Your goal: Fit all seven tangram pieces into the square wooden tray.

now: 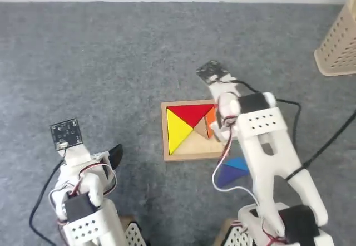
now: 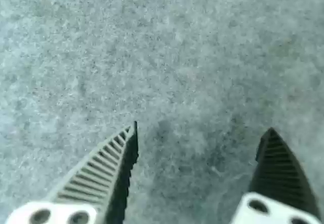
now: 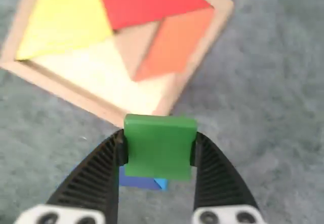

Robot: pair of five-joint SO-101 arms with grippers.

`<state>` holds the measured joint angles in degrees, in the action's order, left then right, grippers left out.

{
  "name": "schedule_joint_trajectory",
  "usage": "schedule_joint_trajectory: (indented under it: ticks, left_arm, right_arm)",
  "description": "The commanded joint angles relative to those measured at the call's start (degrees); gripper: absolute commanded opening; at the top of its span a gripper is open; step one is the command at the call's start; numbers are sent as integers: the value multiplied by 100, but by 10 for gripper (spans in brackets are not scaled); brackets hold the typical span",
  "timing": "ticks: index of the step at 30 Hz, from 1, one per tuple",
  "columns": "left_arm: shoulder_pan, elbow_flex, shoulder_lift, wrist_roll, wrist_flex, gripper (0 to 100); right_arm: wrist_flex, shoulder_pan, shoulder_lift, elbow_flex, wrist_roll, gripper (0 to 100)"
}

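The grey-carpeted table (image 1: pixel 111 62) is carrying the square wooden tray (image 1: pixel 189 156). Blue pieces (image 1: pixel 229 173) are lying just beside the tray, and a slatted basket (image 1: pixel 339 40) is standing well apart from it.

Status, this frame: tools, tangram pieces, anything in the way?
Left tool open over bare carpet. Right tool shut on green square, near tray. Red piece, yellow piece, orange piece seated; blue pieces outside. Nothing blocking tray's open area.

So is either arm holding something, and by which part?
The right arm's jaws pinch the green piece by two opposite edges; the left arm's jaws hold nothing.
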<state>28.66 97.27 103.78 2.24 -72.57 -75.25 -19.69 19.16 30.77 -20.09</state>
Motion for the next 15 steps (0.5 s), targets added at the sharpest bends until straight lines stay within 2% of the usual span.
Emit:
schedule_joint_trajectory:
  ticks: [1,9,15]
  left_arm:
    - [-9,-75,70,-9,9,354]
    - [-9,-75,70,-9,9,354]
    - [-9,-75,70,-9,9,354]
  right_arm:
    - [-180,-488,110,-484,229,17]
    - [-136,-567,-866,-932,264,17]
    - [-171,-576,-1059,-1275,273,16]
